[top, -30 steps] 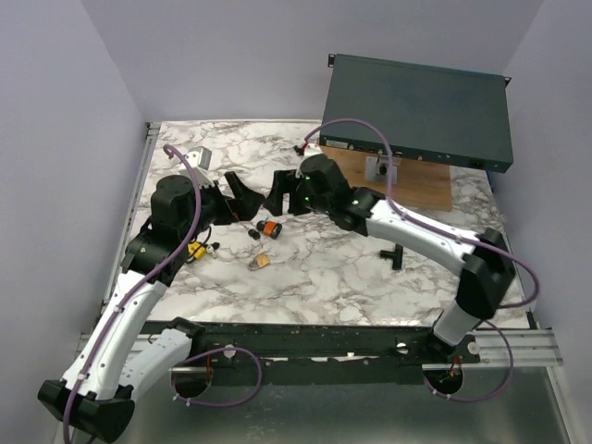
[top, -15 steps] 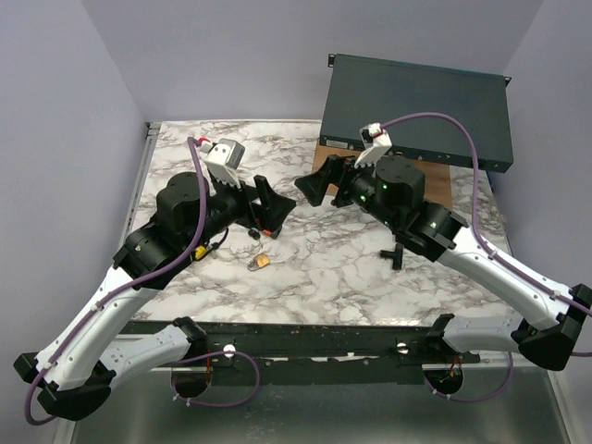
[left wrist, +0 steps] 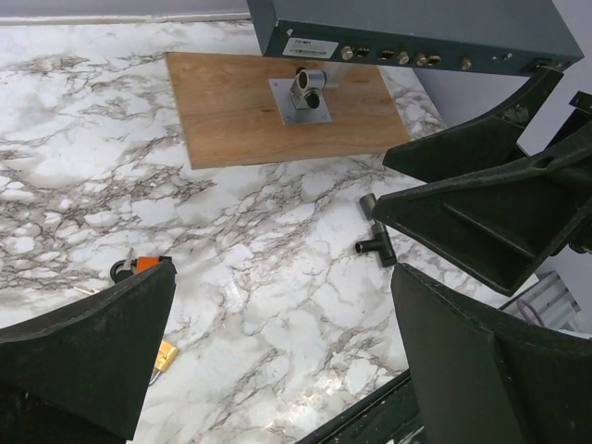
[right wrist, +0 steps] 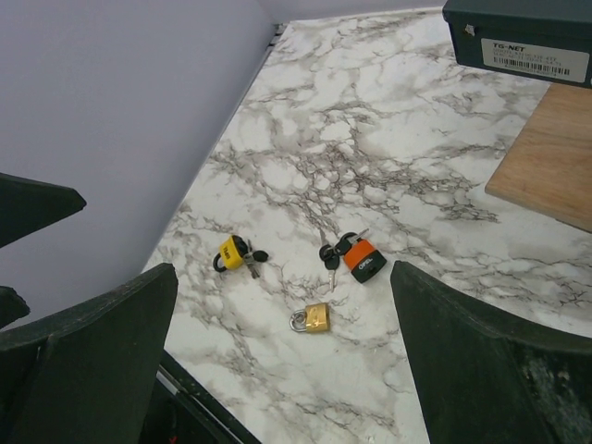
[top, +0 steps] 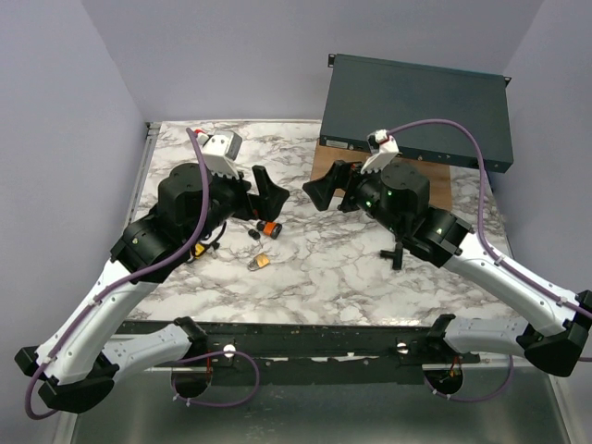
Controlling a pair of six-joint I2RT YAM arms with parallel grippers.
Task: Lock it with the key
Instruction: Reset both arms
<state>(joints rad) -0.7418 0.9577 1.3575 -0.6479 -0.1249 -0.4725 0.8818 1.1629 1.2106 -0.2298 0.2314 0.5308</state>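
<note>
Three padlocks lie on the marble table: an orange one (right wrist: 361,259) with black keys (right wrist: 328,257) on its shackle, a brass one (right wrist: 313,318), and a yellow one (right wrist: 228,252) with keys. They also show in the top view: orange (top: 269,228), brass (top: 260,263), yellow (top: 196,250). My left gripper (top: 268,192) is open and empty, raised above the orange padlock. My right gripper (top: 324,190) is open and empty, raised to the right of it. The two grippers face each other. The wrist views show the left gripper (left wrist: 277,361) and the right gripper (right wrist: 282,361) holding nothing.
A wooden board (left wrist: 287,106) with a metal mounting bracket (left wrist: 308,90) lies at the back right, under a dark rack box (top: 416,111). A small black T-shaped piece (left wrist: 377,242) lies right of centre. Purple walls close the left side.
Both arms rose off the table. The right gripper drew back to the right, away from the orange padlock. The left wrist lifted and now hangs over the padlocks.
</note>
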